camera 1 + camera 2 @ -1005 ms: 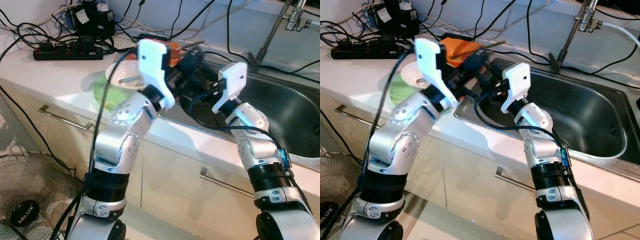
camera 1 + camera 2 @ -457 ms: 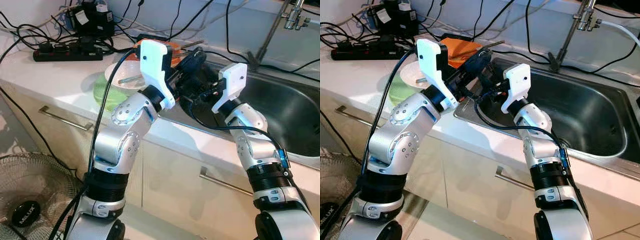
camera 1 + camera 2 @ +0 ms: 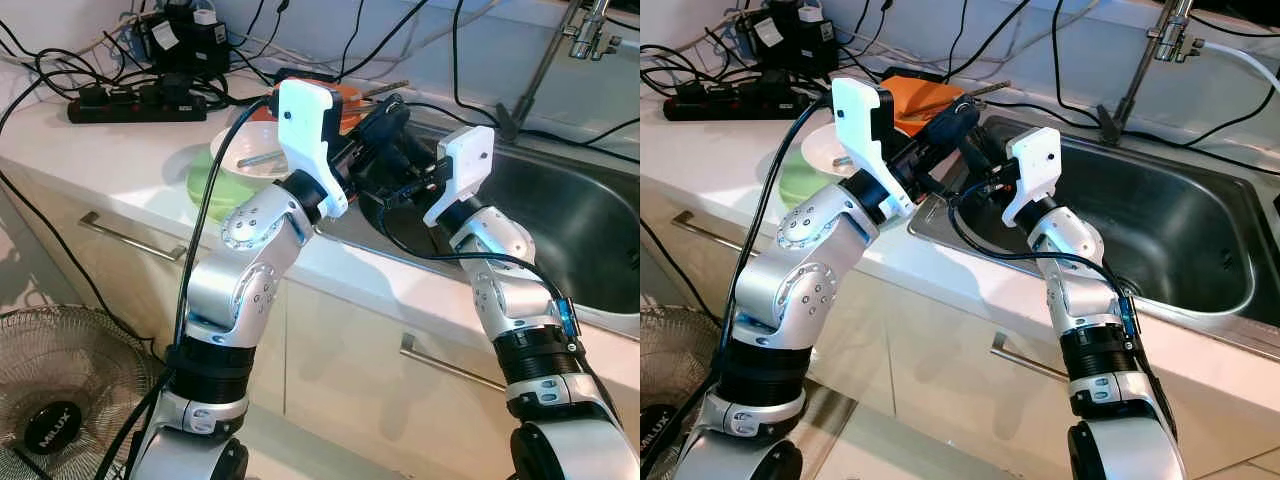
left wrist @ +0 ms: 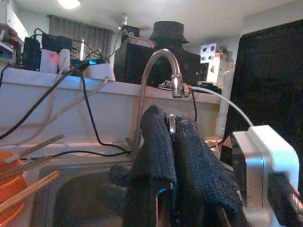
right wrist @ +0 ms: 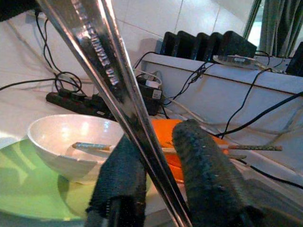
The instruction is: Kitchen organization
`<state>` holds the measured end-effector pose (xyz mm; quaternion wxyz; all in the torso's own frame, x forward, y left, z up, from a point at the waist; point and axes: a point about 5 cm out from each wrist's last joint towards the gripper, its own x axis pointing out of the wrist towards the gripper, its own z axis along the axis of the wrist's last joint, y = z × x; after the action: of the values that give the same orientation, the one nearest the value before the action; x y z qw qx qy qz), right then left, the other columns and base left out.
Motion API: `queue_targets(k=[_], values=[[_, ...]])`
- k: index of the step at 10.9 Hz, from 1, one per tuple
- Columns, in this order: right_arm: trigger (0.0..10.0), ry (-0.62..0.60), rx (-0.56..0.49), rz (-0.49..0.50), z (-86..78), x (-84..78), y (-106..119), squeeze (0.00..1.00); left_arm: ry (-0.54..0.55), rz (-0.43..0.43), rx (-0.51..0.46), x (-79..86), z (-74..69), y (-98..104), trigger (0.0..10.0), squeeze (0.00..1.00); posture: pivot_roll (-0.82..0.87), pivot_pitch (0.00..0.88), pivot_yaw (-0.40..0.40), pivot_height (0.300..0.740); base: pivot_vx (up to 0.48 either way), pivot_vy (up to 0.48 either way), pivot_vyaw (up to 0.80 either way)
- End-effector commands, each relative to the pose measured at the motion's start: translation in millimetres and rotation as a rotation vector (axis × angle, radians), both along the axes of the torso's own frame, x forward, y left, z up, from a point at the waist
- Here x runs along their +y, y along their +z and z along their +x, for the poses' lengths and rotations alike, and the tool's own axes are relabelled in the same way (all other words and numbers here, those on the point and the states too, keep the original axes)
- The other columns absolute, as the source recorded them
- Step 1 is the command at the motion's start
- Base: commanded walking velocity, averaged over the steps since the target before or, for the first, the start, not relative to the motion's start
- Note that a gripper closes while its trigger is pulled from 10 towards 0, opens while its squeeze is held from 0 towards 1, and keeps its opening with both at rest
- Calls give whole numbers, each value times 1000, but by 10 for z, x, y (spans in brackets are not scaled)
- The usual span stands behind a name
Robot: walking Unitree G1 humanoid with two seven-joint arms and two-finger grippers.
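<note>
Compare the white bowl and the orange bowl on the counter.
The round white bowl sits on a green plate near the counter's front edge; the round orange bowl stands further back, toward the wall. The white bowl holds one stick-like utensil; the orange bowl carries several chopsticks across it. Both are upright, left of the sink.

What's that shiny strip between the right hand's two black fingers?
A metal utensil handle runs between the right gripper's fingers, seen in the right wrist view; behind it sits a white bowl.
</note>
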<state>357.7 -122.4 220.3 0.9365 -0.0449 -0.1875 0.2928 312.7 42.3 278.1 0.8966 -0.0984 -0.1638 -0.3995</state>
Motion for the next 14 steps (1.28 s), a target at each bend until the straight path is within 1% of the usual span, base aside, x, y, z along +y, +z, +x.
queue_targets(k=[1, 3, 5, 8, 9, 10, 11, 13, 14], values=[[0, 3, -22, 0, 0, -10, 55, 0, 7, 3, -29, -22, -7, 63, 10000, 0, 216, 5, -26, 740, 0, 0, 0], [0, 1, -19, -2, 6, -14, 48, 0, 29, 5, -30, -15, 13, 61, 10000, 0, 216, 6, -27, 740, 0, 0, 0], [0, -1, -15, -1, 7, -16, 34, 0, 34, -13, -31, -13, 9, 76, 10000, 0, 217, 9, -27, 740, 0, 0, 0], [0, -16, -10, -7, 21, -41, 19, 0, 38, -4, -41, -21, 10, 66, 10000, 0, 214, 2, -28, 740, 0, 0, 0], [0, -23, -9, -9, 28, -48, 17, 0, 46, -12, -34, -20, 17, 60, 10000, 588, 213, 0, -28, 740, 0, 0, 0], [0, -48, -5, -7, 47, -69, 17, 0, 41, -22, -24, -21, 21, 51, 10000, 1000, 214, 0, -28, 740, 0, 0, 0], [0, -102, 7, -10, 87, -119, 3, 0, 32, -28, -17, -22, 19, 40, 10000, 1000, 214, 0, -29, 740, 0, 0, 0], [0, -257, 42, -19, 194, -263, -15, 0, 18, -35, -21, -33, 5, 43, 10000, 1000, 213, 0, -29, 740, 0, 0, 0], [0, -366, 52, 25, 264, -410, 22, 0, 19, -31, -24, -30, 0, 39, 10000, 1000, 213, 0, -31, 740, 0, 0, 0]])
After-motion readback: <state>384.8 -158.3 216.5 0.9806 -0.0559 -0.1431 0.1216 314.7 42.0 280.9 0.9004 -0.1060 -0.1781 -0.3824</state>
